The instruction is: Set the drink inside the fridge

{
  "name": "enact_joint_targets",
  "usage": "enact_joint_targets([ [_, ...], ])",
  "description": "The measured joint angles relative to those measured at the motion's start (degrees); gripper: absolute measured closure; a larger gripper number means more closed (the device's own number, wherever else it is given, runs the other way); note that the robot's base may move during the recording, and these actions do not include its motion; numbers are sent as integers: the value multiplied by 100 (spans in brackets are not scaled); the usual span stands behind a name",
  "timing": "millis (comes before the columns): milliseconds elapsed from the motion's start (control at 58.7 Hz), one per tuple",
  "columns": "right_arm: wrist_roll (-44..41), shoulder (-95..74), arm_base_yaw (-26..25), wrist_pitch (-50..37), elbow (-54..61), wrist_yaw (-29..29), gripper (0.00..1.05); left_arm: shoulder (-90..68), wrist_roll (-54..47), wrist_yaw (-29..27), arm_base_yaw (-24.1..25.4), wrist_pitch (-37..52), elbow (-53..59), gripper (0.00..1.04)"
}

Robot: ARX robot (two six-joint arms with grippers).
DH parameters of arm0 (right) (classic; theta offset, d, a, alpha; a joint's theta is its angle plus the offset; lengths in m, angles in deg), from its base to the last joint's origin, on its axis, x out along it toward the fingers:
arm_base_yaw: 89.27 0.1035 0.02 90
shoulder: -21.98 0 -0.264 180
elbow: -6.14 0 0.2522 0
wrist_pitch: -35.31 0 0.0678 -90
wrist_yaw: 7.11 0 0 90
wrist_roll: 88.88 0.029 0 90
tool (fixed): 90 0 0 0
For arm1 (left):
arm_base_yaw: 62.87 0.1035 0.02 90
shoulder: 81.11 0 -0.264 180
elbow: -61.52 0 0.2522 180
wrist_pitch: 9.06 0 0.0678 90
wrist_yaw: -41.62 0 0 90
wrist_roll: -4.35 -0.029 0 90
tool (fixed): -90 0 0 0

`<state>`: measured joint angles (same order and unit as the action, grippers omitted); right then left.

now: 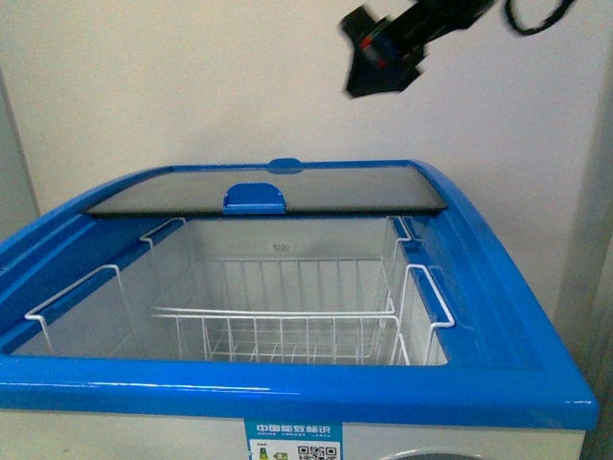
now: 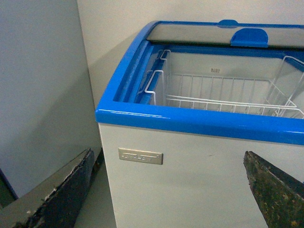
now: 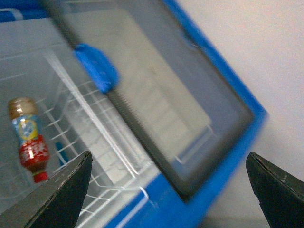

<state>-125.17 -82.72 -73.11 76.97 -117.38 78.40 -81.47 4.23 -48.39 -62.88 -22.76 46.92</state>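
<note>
Front view: the fridge (image 1: 287,388) has its glass lid (image 1: 268,192) slid to the far side; the right tool (image 1: 383,57) is raised above it. Left wrist view: left tool (image 2: 166,190) spread, empty, near the fridge wall. Right wrist view: right tool spread, empty; the drink (image 3: 29,140) lies inside the basket (image 3: 95,142). Placement appears done; closing the lid may remain.

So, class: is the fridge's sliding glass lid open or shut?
Open. The glass lid is slid to the back of the fridge, and the white wire basket inside is uncovered.

Even, soft indoor light; front, left wrist views sharp; right wrist view motion-blurred throughout.
</note>
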Motion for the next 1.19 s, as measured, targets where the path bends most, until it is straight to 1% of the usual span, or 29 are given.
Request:
enact_joint_targets([
  [17, 48, 87, -46, -66, 83, 59, 8, 0, 0, 0, 0, 0, 0, 8],
  [68, 675, 627, -350, -400, 629, 348, 8, 0, 0, 0, 0, 0, 0, 8],
  [136, 1502, 1613, -815, -678, 1676, 595, 8, 0, 0, 0, 0, 0, 0, 8],
  [204, 2190, 2828, -1255, -754, 2931, 627, 8, 0, 0, 0, 0, 0, 0, 8],
  [222, 2382, 3145, -1362, -916, 3276, 581, 10, 0, 0, 2, 0, 0, 0, 8],
  [273, 2889, 4133, -1558, -1947, 4426, 514, 20, 0, 0, 0, 0, 0, 0, 8],
  [290, 2927, 4214, -1578, -2035, 4516, 514, 21, 0, 0, 0, 0, 0, 0, 8],
  [307, 3064, 4581, -1600, -2430, 4937, 514, 25, 0, 0, 0, 0, 0, 0, 8],
  [392, 3311, 5364, -1613, -3237, 5980, 470, 37, 0, 0, 0, 0, 0, 0, 8],
  [426, 3410, 5790, -1622, -3571, 6572, 474, 45, 0, 0, -2, 0, 0, 0, 8],
  [545, 3521, 6201, -1606, -4050, 7818, 424, 70, 0, 0, 0, 0, -2, 0, 8],
  [562, 3530, 6251, -1606, -4113, 8028, 422, 75, 2, 0, -2, 0, -2, 0, 8],
  [665, 3552, 6470, -1613, -4341, 8703, 450, 96, 2, 0, 4, 0, -2, 0, 8],
  [682, 3552, 6585, -1615, -4402, 8808, 448, 101, 4, 0, 2, 0, -2, 0, 8],
  [699, 3543, 6651, -1613, -4439, 8870, 448, 102, 4, 0, 4, 0, -2, 0, 8],
  [937, 3567, 7372, -1613, -4660, 9818, 448, 102, 4, 0, 2, 0, -2, 0, 8],
  [1193, 3567, 7923, -1613, -4629, 10257, 448, 102, 4, 0, 0, 0, -2, 0, 8],
])
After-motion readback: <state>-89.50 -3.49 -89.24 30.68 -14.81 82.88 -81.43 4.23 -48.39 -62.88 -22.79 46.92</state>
